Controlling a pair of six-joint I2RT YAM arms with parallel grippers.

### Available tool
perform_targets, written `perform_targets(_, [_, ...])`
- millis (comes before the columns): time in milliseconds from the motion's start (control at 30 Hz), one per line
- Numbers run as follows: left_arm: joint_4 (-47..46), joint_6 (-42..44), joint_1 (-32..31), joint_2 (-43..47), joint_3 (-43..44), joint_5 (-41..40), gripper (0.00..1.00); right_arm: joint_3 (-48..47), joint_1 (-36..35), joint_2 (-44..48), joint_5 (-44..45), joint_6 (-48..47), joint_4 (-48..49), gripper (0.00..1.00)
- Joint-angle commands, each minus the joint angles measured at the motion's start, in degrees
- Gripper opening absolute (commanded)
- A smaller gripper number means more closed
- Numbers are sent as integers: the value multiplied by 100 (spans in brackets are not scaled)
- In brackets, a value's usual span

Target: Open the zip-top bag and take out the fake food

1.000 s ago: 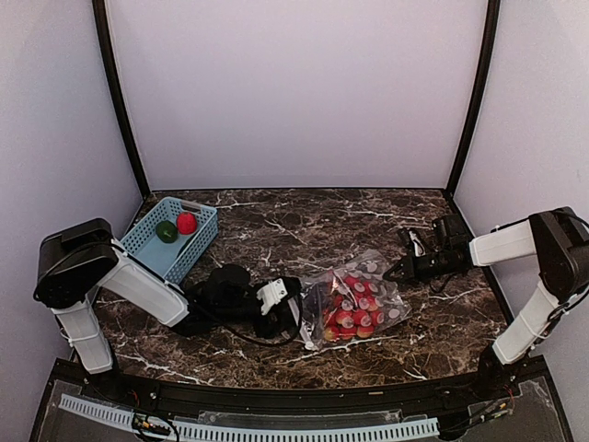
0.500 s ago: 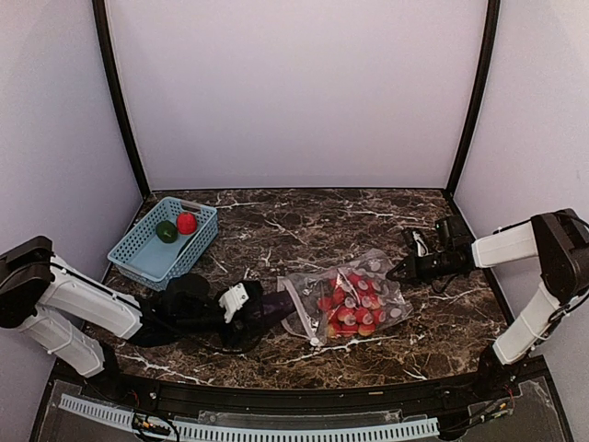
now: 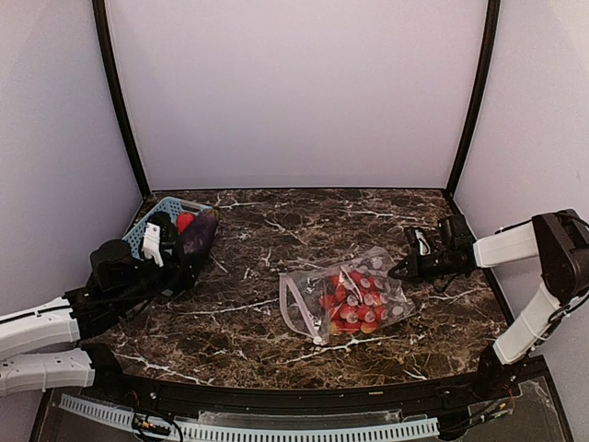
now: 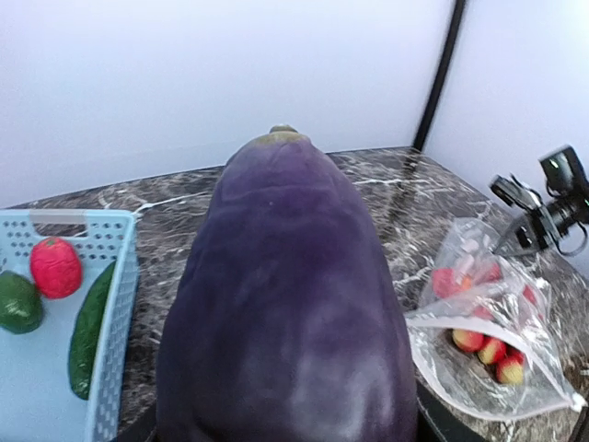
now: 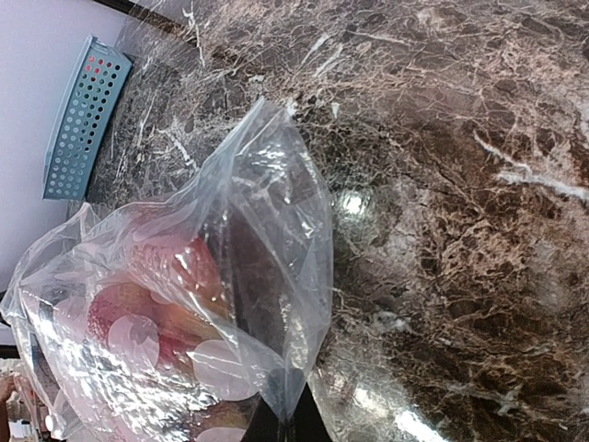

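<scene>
**Top external.** The left gripper (image 3: pixel 187 246) is grasping the eggplant (image 3: pixel 201 231) and holding it over the right rim of the blue basket (image 3: pixel 138 238). Whether the eggplant is touching the rim cannot be told. A red piece (image 3: pixel 185 221) is lying inside the basket. The zip-top bag (image 3: pixel 345 299) is lying flat on the table (image 3: pixel 276 216), well apart from the basket, to its right. Its pale zip strip is facing the basket. Red fake food (image 3: pixel 350 308) is showing through the plastic. The right gripper (image 3: pixel 401 270) is clenched on the bag's corner farthest from the basket.

**Left wrist.** The eggplant is filling most of the view, stem end pointing away, with the gripper's fingers hidden behind it. The basket is sitting just beside it on the left. In it are lying the red piece, a green ball (image 4: pixel 17 302) and a cucumber (image 4: pixel 89 327). The bag's mouth is gaping open toward the basket, with red pieces inside.

**Right wrist.** Crinkled plastic is bunching over the right gripper's dark finger, which is showing through the film. The jaws are pinching the bag. The basket is appearing far off, beyond the bag.
</scene>
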State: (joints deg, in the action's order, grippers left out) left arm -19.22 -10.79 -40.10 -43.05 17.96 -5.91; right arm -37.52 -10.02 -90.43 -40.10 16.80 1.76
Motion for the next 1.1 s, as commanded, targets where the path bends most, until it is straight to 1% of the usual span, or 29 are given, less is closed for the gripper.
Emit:
perform_targets(0, [1282,-821,787,-254,780,-359,51,-35,27,-37,-40,-19,184,0])
perform_targets(33, [1551,-864,1086,-348,1046,-391,51,-43,22,-36,-50,-19,191,0])
perform_targets(67, [1667,-928,1238,-567,1159,-348,51,-53,26,-38,-69,-19,187,0])
perform_targets(100, [1825,-966,1577,-680,1400,-226,51,-60,27,-29,-83,-16,186,0])
perform_targets(133, [1979,-1076,1734,-921,1507,-178,50,-67,31,-23,-87,-23,178,0])
perform_targets(167, [2191,-1128,2045,-1037,1695,-67,49,-63,29,-11,-82,-22,176,0])
perform_targets(267, [2325,-1307,2625,-1523,1911,96,49,-47,26,24,-78,-26,175,0])
perform_targets(400, [2187,-1590,3049,-1934,1882,158,49,-61,28,72,-82,-25,148,0])
perform_targets(533, [2124,-1849,3245,-2162,1732,1,50,-58,27,105,-45,-74,84,0])
perform_targets(667, [2102,-1860,3297,-2527,1676,173,51,-37,23,76,-57,-30,158,0])
perform_targets(800, [2005,-1885,3298,-2859,1620,329,56,-45,28,54,-77,-19,176,0])
perform_targets(933, [1947,-1822,3298,-2921,1602,368,67,-54,27,60,-71,-39,135,0])
perform_targets(967, [1961,-1765,3298,-2876,1622,396,73,-60,27,67,-69,-44,124,0])
perform_targets(1033, [1983,-1703,3292,-2701,1674,527,80,-83,28,53,-59,-57,106,0])
perform_targets(1067, [1951,-1687,3286,-2626,1662,661,82,-93,27,39,-52,-62,105,0])
